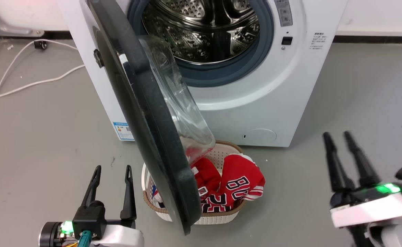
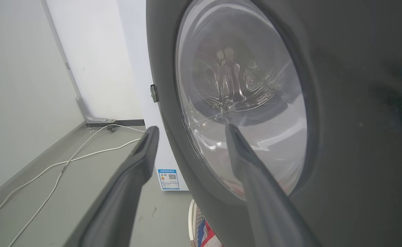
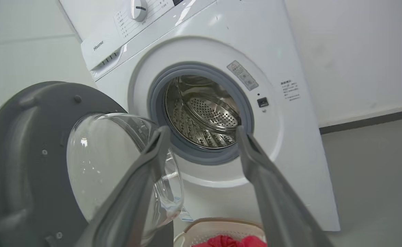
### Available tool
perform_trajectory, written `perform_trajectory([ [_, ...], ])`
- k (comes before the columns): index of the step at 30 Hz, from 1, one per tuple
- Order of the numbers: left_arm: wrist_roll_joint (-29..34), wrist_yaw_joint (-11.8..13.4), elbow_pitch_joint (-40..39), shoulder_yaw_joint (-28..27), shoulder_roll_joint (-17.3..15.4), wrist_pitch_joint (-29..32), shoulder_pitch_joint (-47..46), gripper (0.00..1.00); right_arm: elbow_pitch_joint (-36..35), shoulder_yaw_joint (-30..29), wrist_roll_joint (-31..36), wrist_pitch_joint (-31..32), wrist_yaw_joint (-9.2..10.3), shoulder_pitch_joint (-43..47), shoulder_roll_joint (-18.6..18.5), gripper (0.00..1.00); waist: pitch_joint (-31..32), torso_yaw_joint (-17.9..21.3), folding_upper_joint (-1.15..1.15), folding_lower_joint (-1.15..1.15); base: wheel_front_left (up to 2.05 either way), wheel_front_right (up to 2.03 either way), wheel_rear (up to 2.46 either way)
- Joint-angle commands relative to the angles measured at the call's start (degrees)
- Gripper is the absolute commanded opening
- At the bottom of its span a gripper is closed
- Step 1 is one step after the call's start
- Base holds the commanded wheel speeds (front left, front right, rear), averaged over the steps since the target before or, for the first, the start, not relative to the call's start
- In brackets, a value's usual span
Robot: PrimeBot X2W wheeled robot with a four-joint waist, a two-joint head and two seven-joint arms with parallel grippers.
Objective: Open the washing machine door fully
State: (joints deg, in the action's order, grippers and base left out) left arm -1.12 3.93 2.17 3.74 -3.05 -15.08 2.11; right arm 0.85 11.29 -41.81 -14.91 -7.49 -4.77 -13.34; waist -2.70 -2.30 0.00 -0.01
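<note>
Head view, door: the door [image 1: 153,137] is off its latch and swung out edge-on toward the camera, roughly square to the front of the machine [image 1: 255,109], hinged at the opening's left.
Glass bowl: the clear glass bowl [image 1: 183,113] faces right and hangs over the basket [image 1: 218,218].
Drum: the steel drum [image 1: 204,31] is fully exposed.
Basket: on the floor just before the machine, under the door's lower edge, with red clothes [image 1: 238,181] in it.
Left tool: the left gripper [image 1: 113,168] is spread wide and holds nothing. It is just beside the door's outer face near its bottom; I cannot tell whether it touches.
Right tool: the right gripper [image 1: 337,135] has its fingers apart and empty, well apart from the door on its inner side.
Done: unlatching and, by my judgement, about half the swing.
To do: swing the door further left, toward the machine's side, until it stops.
Cable: a white cable [image 1: 33,84] lies on the floor far left, apparently outside the swing.
</note>
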Motion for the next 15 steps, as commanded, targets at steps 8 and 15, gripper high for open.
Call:
perform_trajectory([
  [8, 0.15, -0.02, -0.17, 0.22, -0.05, -0.14, 1.43, 1.0, -3.77, -8.45, 22.82, -0.25, -0.01, 5.04, 5.94, 1.0, 1.75, -0.06, 0.0, 0.01, 0.0, 0.0, 0.0],
  [15, 0.11, 0.12, -0.13, 0.16, -0.01, -0.14, 2.2, 1.0, -7.57, -10.34, 31.74, -0.26, 0.0, 9.03, 9.28, 1.0, 2.49, -0.13, 0.0, 0.01, 0.0, 0.0, 0.0],
])
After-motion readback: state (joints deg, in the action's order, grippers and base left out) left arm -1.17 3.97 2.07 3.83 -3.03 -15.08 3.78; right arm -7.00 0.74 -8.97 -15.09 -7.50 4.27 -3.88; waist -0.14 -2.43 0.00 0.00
